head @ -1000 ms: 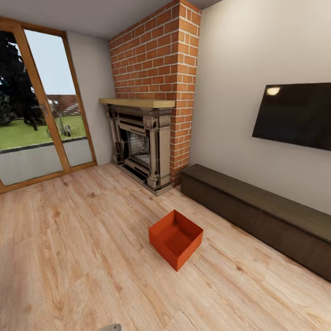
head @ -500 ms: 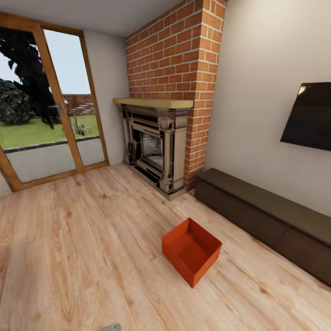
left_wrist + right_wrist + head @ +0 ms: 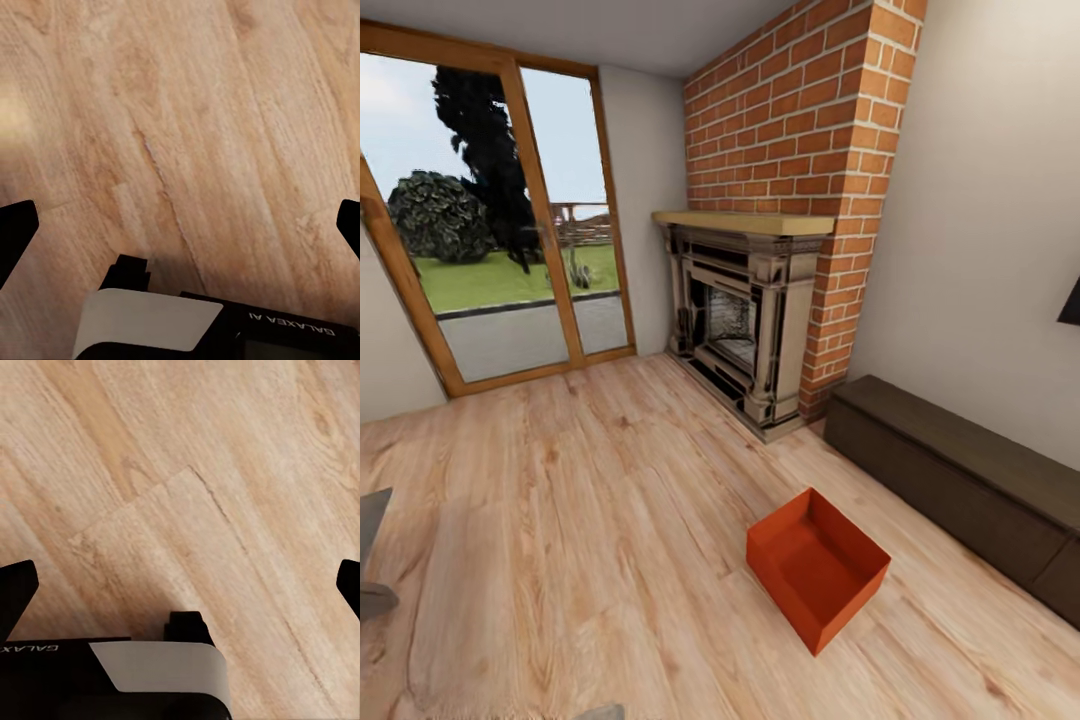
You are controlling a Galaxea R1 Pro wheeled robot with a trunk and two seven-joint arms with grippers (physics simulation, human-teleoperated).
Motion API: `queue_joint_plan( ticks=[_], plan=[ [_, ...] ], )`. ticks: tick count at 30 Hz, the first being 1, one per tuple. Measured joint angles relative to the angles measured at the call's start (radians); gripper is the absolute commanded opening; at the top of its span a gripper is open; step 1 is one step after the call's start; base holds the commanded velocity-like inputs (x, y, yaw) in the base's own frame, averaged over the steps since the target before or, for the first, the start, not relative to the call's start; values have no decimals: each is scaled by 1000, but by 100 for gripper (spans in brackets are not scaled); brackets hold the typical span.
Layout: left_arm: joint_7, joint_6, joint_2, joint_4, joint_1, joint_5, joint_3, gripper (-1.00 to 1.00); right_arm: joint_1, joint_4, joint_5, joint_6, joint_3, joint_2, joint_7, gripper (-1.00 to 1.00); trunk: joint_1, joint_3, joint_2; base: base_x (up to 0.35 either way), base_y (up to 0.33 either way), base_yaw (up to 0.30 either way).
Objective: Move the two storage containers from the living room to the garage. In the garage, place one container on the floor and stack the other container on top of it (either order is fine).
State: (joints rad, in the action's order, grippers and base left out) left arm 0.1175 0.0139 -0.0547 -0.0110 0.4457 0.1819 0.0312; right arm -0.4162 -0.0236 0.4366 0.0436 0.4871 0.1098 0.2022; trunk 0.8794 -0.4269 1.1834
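Head view: one storage container (image 3: 817,568), orange-red, empty, on the wood-plank floor (image 3: 560,520) at lower right of frame, near the fireplace (image 3: 745,320); the whole scene has slid rightward over the last second, so the camera is turning, the container unmoved and not yet fetched. Left wrist view: left gripper (image 3: 180,225), jaws apart over bare planks. Right wrist view: right gripper (image 3: 180,585), jaws apart, holding nothing.

Before us, a brick fireplace (image 3: 760,300), beside it our dark bench (image 3: 960,480), and glass doors (image 3: 500,220) at left.
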Motion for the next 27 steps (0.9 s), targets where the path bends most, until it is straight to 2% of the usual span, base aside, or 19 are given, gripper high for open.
queue_joint_plan(
  ticks=[8, 13, 27],
  plan=[
    [0, 0, 0, 0, 0, 0, 0, 100, 0, 0, 0, 0, 0, 0, 0, 100, 0, -3, 0, 1, 0, 243],
    [2, 47, -1, -1, 0, 2, 0, 100, 0, 0, 0, 1, 0, 0, 0, 100, 0, -5, 0, 26, 0, 154],
    [1, 54, 1, -1, 0, 3, 0, 100, 0, 0, 0, 0, 0, 0, 0, 100, -1, -5, 0, 300, 0, 8]
  ],
)
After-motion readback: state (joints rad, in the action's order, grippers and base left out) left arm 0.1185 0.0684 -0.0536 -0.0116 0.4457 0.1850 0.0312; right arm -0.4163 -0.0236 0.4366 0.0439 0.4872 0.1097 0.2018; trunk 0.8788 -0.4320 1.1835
